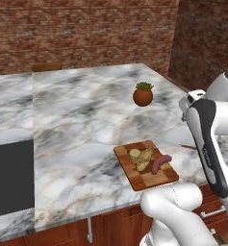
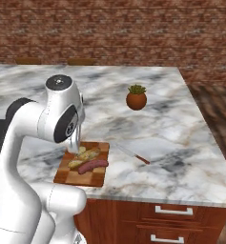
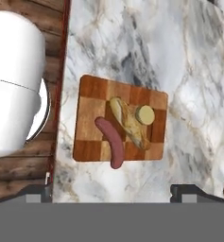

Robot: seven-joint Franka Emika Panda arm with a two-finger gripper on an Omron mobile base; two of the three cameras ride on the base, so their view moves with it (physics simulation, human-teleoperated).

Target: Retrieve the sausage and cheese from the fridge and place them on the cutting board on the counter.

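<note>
On the marble counter (image 3: pixel 179 71), straight below the wide-open, empty gripper (image 3: pixel 111 194), sausage (image 3: pixel 111 142) and cheese (image 3: pixel 145 115) lie on the cutting board (image 3: pixel 92 92); both look light, the sausage soft, best pinched mid-length.

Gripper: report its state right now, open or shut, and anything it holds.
Gripper: open and holding nothing, above the cutting board, where the sausage and cheese already lie.

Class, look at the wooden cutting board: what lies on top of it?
On the cutting board lie the sausage, a tan bread-like loaf and the pale cheese touching the loaf. The sausage's end overhangs the board's edge. The wood beneath them is covered.
</note>
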